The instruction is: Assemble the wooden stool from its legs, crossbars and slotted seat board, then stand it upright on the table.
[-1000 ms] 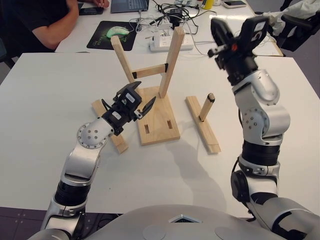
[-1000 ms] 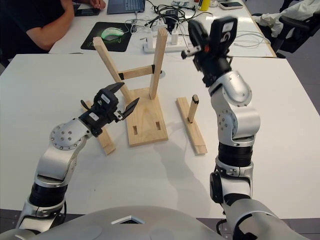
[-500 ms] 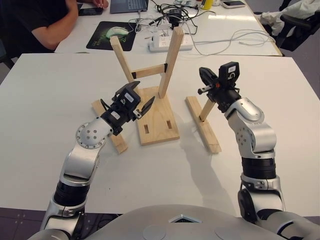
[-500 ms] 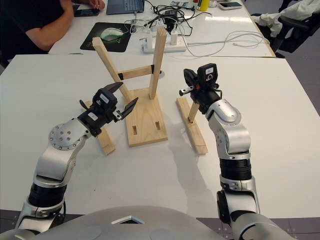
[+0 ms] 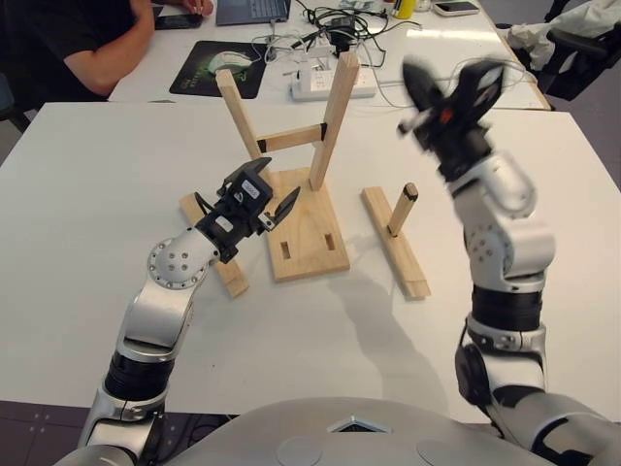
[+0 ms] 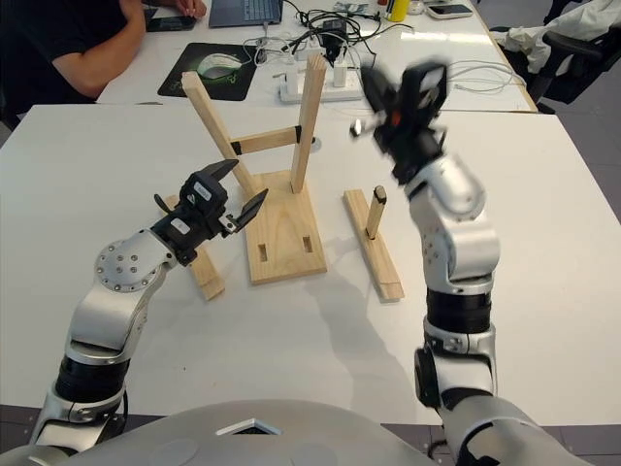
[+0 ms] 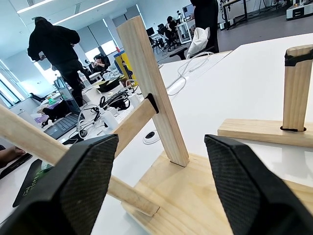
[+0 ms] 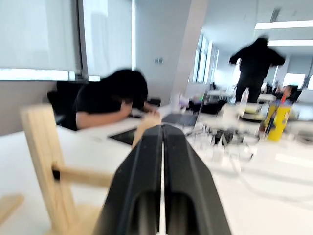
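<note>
Counter (image 5: 87, 194): slotted seat board (image 5: 312, 238) flat at middle, leg pair with crossbar (image 5: 291, 139) standing on its far end, two near slots free. Our judgement: loose strip with upright peg (image 5: 396, 243), just right of board, goes next; carry level, steer wide of standing legs. Another strip (image 5: 225, 274) under left arm. Left end effector (image 5: 248, 196) spread wide, empty, beside board's left edge. Right end effector (image 5: 448, 92) high above counter, fingers pressed together, nothing held.

You are looking over a big white table (image 5: 87, 194), and behind it sits another desk (image 5: 456, 39) with a laptop (image 5: 250, 10), a black mouse mat (image 5: 189, 78), a white plug box (image 5: 310, 87) and lots of wires (image 5: 320, 29), in a bright office with big windows (image 8: 39, 34) and long lights (image 8: 286, 24) on the ceiling.
</note>
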`<state>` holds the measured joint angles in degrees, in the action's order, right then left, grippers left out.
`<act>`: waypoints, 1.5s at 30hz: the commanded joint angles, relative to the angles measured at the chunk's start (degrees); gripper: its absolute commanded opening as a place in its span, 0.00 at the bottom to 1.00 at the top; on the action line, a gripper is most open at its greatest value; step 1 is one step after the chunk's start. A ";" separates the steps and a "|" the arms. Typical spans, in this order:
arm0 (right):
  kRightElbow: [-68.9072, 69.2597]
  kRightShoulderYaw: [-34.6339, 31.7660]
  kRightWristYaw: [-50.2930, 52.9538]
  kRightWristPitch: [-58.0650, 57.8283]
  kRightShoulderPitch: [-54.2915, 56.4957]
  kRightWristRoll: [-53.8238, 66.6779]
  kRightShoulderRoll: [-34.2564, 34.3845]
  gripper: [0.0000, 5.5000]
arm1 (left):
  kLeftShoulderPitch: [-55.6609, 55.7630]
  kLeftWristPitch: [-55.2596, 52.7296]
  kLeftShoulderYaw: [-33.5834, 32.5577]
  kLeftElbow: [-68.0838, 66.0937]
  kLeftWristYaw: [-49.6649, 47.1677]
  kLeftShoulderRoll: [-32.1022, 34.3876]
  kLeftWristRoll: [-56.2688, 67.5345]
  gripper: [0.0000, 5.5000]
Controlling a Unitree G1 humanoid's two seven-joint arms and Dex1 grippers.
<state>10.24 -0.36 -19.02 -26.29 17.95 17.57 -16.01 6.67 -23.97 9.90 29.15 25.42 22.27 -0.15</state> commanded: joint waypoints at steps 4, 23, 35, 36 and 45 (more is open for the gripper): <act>-0.54 0.43 -0.30 -3.23 -2.46 0.64 0.13 0.01 | 0.58 -0.18 -0.65 -0.06 0.61 0.77 0.27 0.60; -7.01 -15.10 3.31 -6.88 14.03 6.93 -5.24 0.21 | -1.18 0.50 -1.26 -0.83 -1.61 -0.13 -0.35 0.60; -24.16 -8.16 -18.34 -12.86 0.97 2.22 -23.27 0.53 | -5.33 -0.36 -2.50 1.86 -4.95 -0.81 -1.54 0.60; -21.72 -6.06 -20.42 -13.35 0.18 1.84 -24.18 0.55 | -5.70 -0.35 -2.74 2.03 -5.08 -0.69 -1.67 0.60; -4.17 -7.06 -18.62 -22.05 -6.59 6.15 -21.92 0.82 | -5.31 -0.26 -2.63 1.57 -4.00 -0.29 -1.27 0.60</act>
<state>-1.34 -7.93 -37.72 -44.44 14.78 21.86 -37.82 1.49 -24.06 7.50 30.56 20.59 21.38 -1.75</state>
